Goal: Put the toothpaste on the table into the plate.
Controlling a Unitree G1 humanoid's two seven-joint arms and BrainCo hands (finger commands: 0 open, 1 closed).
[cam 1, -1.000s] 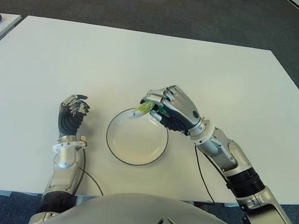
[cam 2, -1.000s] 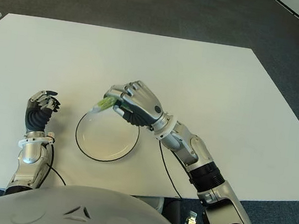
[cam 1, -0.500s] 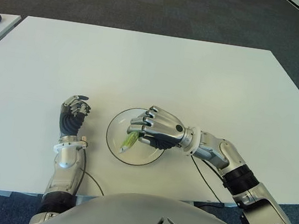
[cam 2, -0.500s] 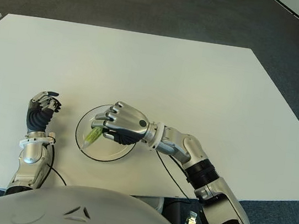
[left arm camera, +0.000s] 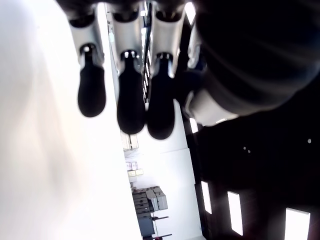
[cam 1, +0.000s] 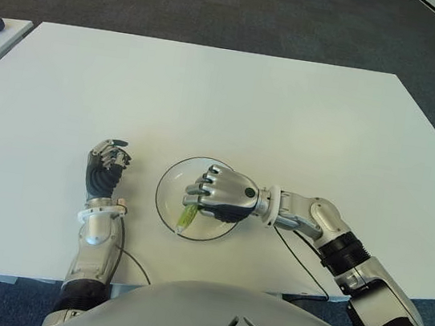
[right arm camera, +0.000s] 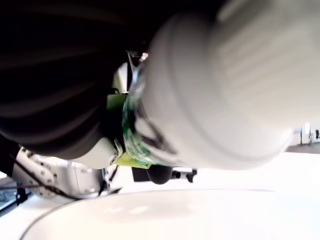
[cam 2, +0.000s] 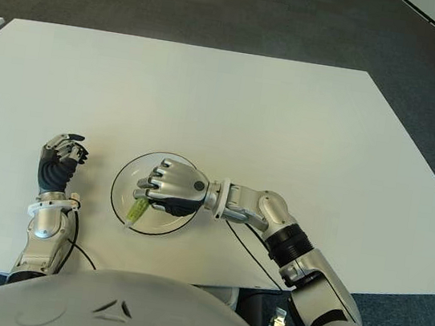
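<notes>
Since a second ago your right hand [cam 1: 220, 198] has dropped from the plate's far rim to low over the plate [cam 1: 167, 184], and the toothpaste [cam 1: 187, 215] went with it: it pointed out past the far edge then, now it angles down toward the near rim. Half a second back the hand was already over the plate; it has since sunk slightly and shifted nearer the plate's centre. Toothpaste is a green tube, still wrapped in the curled right fingers [cam 2: 152, 187], only its lower end sticking out below them, over the near part of the plate. You can't tell whether the tip touches the plate floor. Most of the tube is hidden under the knuckles. The right wrist view is nearly filled by the white cap [right arm camera: 220, 95], with a strip of green tube [right arm camera: 131, 135] behind it and the pale plate surface below; the contact point isn't visible there either. Plate has not moved on the table [cam 1: 211, 89]. Left hand [cam 1: 104, 170] shows left of the plate, unchanged, fingers curled and holding nothing; its wrist view shows just three dark fingertips [left arm camera: 131, 112].
</notes>
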